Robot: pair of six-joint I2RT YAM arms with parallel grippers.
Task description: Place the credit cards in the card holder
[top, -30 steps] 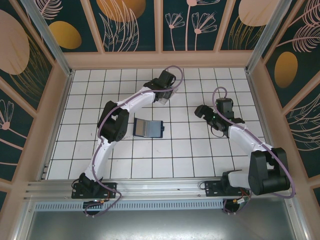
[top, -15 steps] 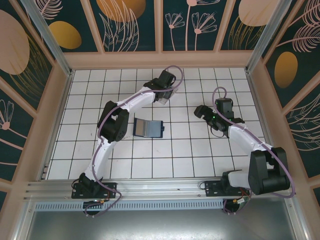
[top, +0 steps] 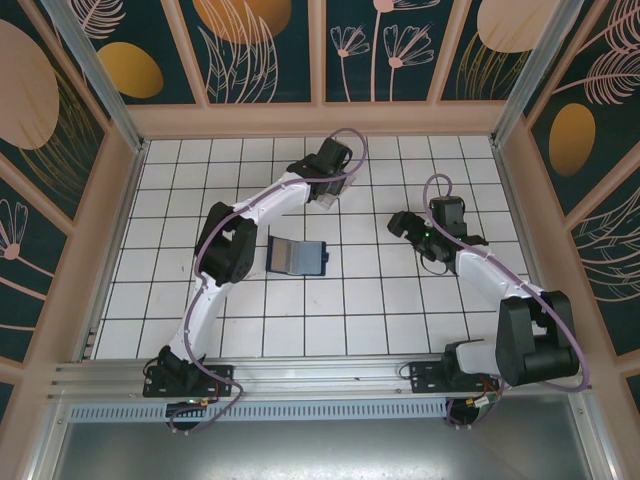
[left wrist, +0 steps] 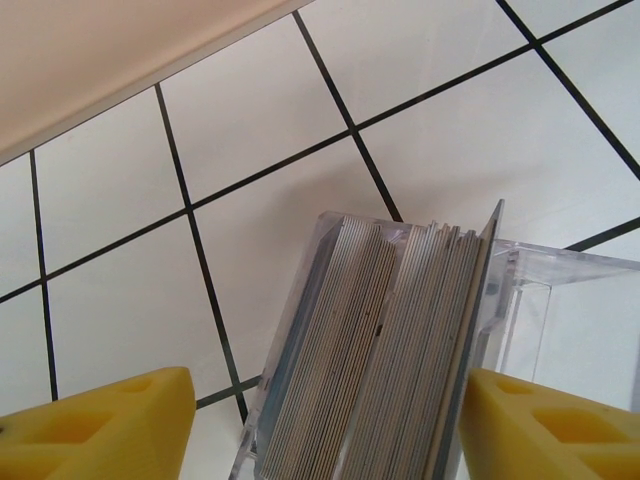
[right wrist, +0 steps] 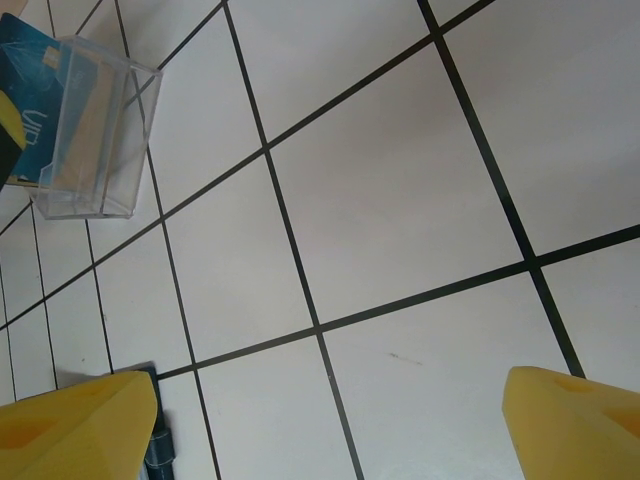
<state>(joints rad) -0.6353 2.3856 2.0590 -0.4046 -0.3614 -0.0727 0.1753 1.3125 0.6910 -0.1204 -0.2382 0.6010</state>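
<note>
Left gripper [left wrist: 330, 425], jaws wide, straddles the card holder [left wrist: 525, 300]; credit cards [left wrist: 390, 340] stand on edge inside, faces toward the fingers. Right gripper [right wrist: 330, 425], wide and empty, sits well right

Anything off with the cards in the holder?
In the left wrist view, the rightmost dark card in the clear card holder rides higher than the rest, corner poking up; looks not fully seated. Nothing else stands out.

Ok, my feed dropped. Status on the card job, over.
Left gripper open, above card holder. Right gripper open over bare tiles. Cards standing in holder. Wallet open nearby, not in the way.
</note>
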